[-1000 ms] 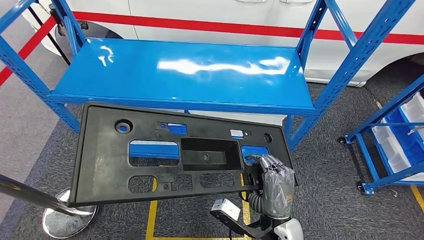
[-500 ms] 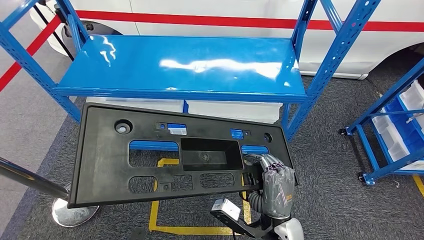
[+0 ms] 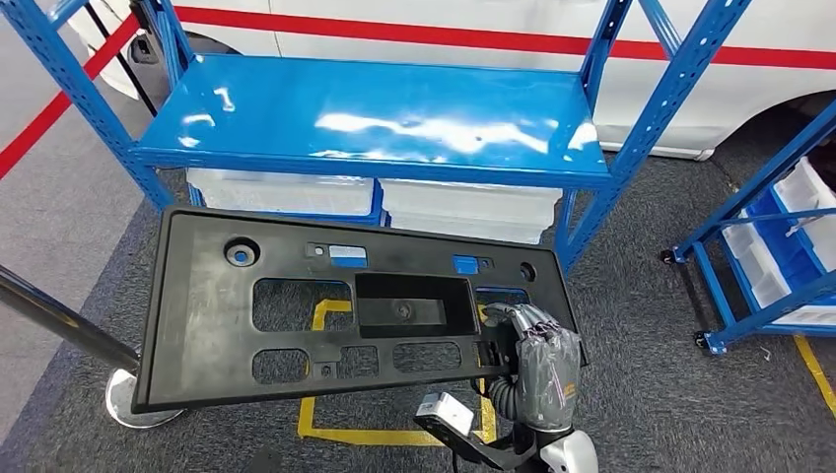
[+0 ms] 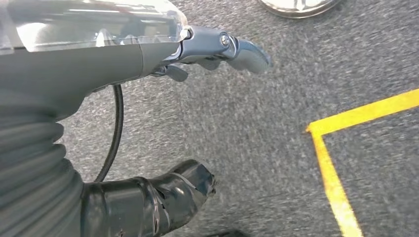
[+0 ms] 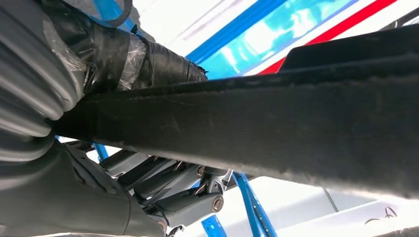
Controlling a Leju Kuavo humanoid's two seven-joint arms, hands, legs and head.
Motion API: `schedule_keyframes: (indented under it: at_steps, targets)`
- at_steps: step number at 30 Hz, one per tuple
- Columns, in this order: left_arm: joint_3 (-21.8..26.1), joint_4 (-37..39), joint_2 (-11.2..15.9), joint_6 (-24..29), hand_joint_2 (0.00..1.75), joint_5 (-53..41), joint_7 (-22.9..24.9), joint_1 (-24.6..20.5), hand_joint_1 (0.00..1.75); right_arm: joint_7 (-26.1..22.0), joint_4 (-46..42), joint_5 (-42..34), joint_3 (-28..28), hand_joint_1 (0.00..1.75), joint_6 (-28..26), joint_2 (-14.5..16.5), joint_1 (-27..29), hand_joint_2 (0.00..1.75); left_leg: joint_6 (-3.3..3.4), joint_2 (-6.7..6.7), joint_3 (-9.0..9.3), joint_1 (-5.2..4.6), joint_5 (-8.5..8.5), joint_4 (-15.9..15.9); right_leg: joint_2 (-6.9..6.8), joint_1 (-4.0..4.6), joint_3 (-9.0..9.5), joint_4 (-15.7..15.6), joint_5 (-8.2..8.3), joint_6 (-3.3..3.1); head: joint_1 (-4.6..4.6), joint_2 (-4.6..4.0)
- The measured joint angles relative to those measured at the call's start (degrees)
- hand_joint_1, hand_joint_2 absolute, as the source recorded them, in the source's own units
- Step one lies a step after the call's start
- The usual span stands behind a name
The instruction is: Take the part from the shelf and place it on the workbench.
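The part is a large black plastic panel (image 3: 197, 325) with several cut-outs, held flat in front of me, below the blue shelf (image 3: 375, 108) and apart from it. My right hand (image 3: 537, 355) grips the panel's right end at its near edge. In the right wrist view the panel's thick black edge (image 5: 276, 123) runs between the taped thumb (image 5: 148, 61) and the fingers (image 5: 183, 197). My left hand (image 4: 197, 49) hangs over grey carpet with its fingers (image 4: 242, 52) and thumb (image 4: 168, 195) apart and nothing in it.
White bins (image 3: 463, 207) sit under the blue shelf. A second blue rack (image 3: 779, 246) with white bins stands at the right. A stanchion pole (image 3: 59, 320) and its chrome base (image 3: 128, 404) are at the left. Yellow floor tape (image 3: 315, 434) lies below the panel. A white vehicle (image 3: 444, 20) stands behind.
The whole picture has shifted: the shelf sits higher and farther, and the white bins under it have come into sight. The panel stays in my right hand's grip.
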Motion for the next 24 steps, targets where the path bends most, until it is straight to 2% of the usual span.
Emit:
schedule_keyframes:
  at_steps: [1,2,3,4,5,6,7,8,10,11,12,14,15,16,17,18,19,20,21,22,24]
  targets:
    - [0.0,0.0,0.0,0.0,1.75,0.0,0.0,0.0,0.0,0.0,0.0,0.0,0.0,1.75,0.0,0.0,0.0,1.75,0.41,0.13,-0.22,0.11,0.42,-0.1,0.11,-0.05,-0.18,0.1,-0.18,0.25,0.01,0.0]
    - [0.0,0.0,0.0,0.0,1.75,0.0,0.0,0.0,0.0,0.0,0.0,-0.1,-0.1,1.75,0.0,0.0,0.0,1.75,1.04,0.29,-1.06,0.2,1.24,-0.2,0.24,-0.12,-0.99,2.8,-2.92,0.54,0.02,0.0]
    - [0.0,0.0,0.0,0.0,1.75,-0.1,0.0,-0.1,0.0,-0.1,0.1,-0.3,-0.1,1.75,0.1,0.0,0.0,1.75,1.49,0.47,-2.96,0.19,2.63,-0.1,0.37,-0.19,-0.09,5.1,-4.34,0.64,0.03,0.01]
    - [0.0,0.0,0.0,0.0,1.75,-0.2,0.0,-0.1,0.0,-0.2,0.2,-0.6,-0.1,1.75,0.1,0.0,0.0,1.75,1.84,0.64,-4.8,0.15,4.04,0.1,0.49,-0.28,1.65,6.1,-5.85,0.56,0.04,0.01]
    - [0.0,0.0,0.0,0.0,1.75,-0.3,-0.1,-0.2,0.0,-0.3,0.2,-1.0,-0.2,1.75,0.2,0.0,0.0,1.75,1.89,0.67,-6.66,-0.04,5.32,0.4,0.51,-0.14,4.32,5.7,-7.62,0.27,0.04,0.01]
    - [0.0,0.0,0.0,0.0,1.75,-0.4,-0.2,-0.1,0.0,-0.5,0.3,-1.5,-0.2,1.75,0.4,0.0,0.0,1.75,1.56,0.69,-7.84,-0.15,6.26,0.6,0.49,0.03,7.8,2.4,-7.04,-0.1,0.03,0.01]
    - [0.0,0.0,0.0,0.0,1.75,-0.4,-0.3,-0.1,0.0,-0.6,0.3,-1.9,-0.2,1.75,0.6,0.0,0.0,1.75,1.23,0.69,-7.91,-0.12,6.69,0.5,0.48,0.27,9.49,-0.5,-7.74,-0.39,0.04,0.01]
    - [0.0,0.0,0.0,0.0,1.75,-0.4,-0.5,-0.1,0.0,-0.7,0.3,-2.2,-0.2,1.75,0.7,0.0,0.1,1.75,0.84,0.71,-7.93,-0.07,7.14,0.4,0.48,0.51,10.3,-2.1,-8.34,-0.61,0.03,0.01]
    - [0.0,0.0,0.0,0.0,1.75,-0.4,-0.6,0.0,0.0,-1.0,0.3,-3.0,-0.2,1.75,0.9,0.0,0.1,1.75,0.07,0.7,-8.04,0.03,7.65,0.1,0.39,0.42,9.92,-2.9,-7.59,-1.13,0.04,0.01]
    - [0.0,0.0,0.0,0.0,1.75,-0.4,-0.6,0.0,0.0,-1.1,0.3,-3.3,-0.2,1.75,1.0,0.0,0.2,1.75,-0.23,0.65,-8.4,0.04,6.87,0.7,0.33,0.25,9.57,-3.2,-7.07,-1.53,0.01,0.01]
    - [0.0,0.0,0.0,0.0,1.75,-0.4,-0.7,0.1,0.0,-1.1,0.3,-3.5,-0.2,1.75,1.0,0.0,0.2,1.75,-0.46,0.59,-9.06,0.04,5.15,2.4,0.23,0.06,9.16,-3.4,-6.52,-1.93,0.01,0.01]
    - [0.0,0.0,0.1,0.0,1.75,-0.4,-0.7,0.1,0.0,-1.2,0.3,-3.9,-0.2,1.75,1.0,0.0,0.4,1.75,-0.81,0.53,-11.16,0.14,0.17,8.7,0.09,0.05,8.19,-3.4,-5.75,-2.44,-0.02,0.01]
    - [0.0,0.0,0.1,0.0,1.75,-0.4,-0.7,0.1,0.0,-1.2,0.3,-4.1,-0.2,1.75,1.0,0.0,0.5,1.75,-0.99,0.54,-12.16,0.16,-1.61,12.3,0.03,0.09,7.66,-3.2,-5.46,-2.49,-0.03,0.01]
    - [0.0,0.0,0.1,0.0,1.75,-0.4,-0.7,0.2,0.0,-1.3,0.3,-4.2,-0.3,1.75,1.0,0.0,0.7,1.75,-1.13,0.54,-12.56,0.17,-2.24,14.7,0.0,0.13,7.16,-3.0,-5.22,-2.45,-0.02,0.01]
    - [0.0,0.0,0.1,0.0,1.75,-0.4,-0.7,0.2,0.0,-1.3,0.3,-4.3,-0.3,1.75,1.0,0.0,0.9,1.75,-1.21,0.55,-12.01,0.17,-1.81,15.3,-0.02,0.15,6.69,-2.7,-5.06,-2.38,-0.03,0.01]
    - [0.0,0.0,0.2,0.0,1.75,-0.4,-0.7,0.2,0.0,-1.3,0.3,-4.4,-0.3,1.75,1.0,0.0,1.0,1.75,-1.18,0.55,-10.35,0.17,-0.54,13.5,-0.02,0.16,6.36,-2.4,-4.96,-2.32,-0.03,0.01]
    - [0.0,0.0,0.2,0.0,1.75,-0.4,-0.7,0.2,0.0,-1.3,0.3,-4.4,-0.3,1.75,0.9,0.0,1.1,1.75,-1.05,0.54,-7.77,0.17,0.99,9.8,-0.01,0.16,6.09,-2.0,-4.94,-2.25,-0.03,0.0]
    - [0.0,0.0,0.2,0.0,1.75,-0.4,-0.7,0.2,0.0,-1.3,0.3,-4.4,-0.3,1.75,0.9,0.0,1.2,1.75,-0.8,0.51,-5.08,0.1,1.77,5.8,-0.01,0.21,5.8,-1.6,-4.93,-2.14,-0.02,0.0]
    - [0.0,0.0,0.3,0.0,1.75,-0.4,-0.7,0.2,0.0,-1.3,0.2,-4.4,-0.4,1.75,0.9,0.0,1.2,1.75,-0.51,0.48,-3.14,-0.03,2.34,2.6,0.0,0.26,5.56,-1.3,-4.87,-1.97,-0.02,0.0]
    - [0.0,0.0,0.3,0.0,1.75,-0.4,-0.7,0.2,0.0,-1.3,0.2,-4.4,-0.4,1.75,0.9,0.0,1.2,1.75,-0.24,0.46,-2.06,-0.16,2.42,0.5,0.01,0.3,5.31,-1.1,-4.76,-1.73,-0.02,0.01]
    - [0.0,0.0,0.3,0.0,1.75,-0.4,-0.7,0.2,0.0,-1.3,0.2,-4.5,-0.4,1.75,0.9,0.0,1.2,1.75,0.21,0.44,-2.07,-0.36,2.46,-0.2,0.04,0.33,5.03,-1.1,-4.41,-1.15,-0.02,0.0]
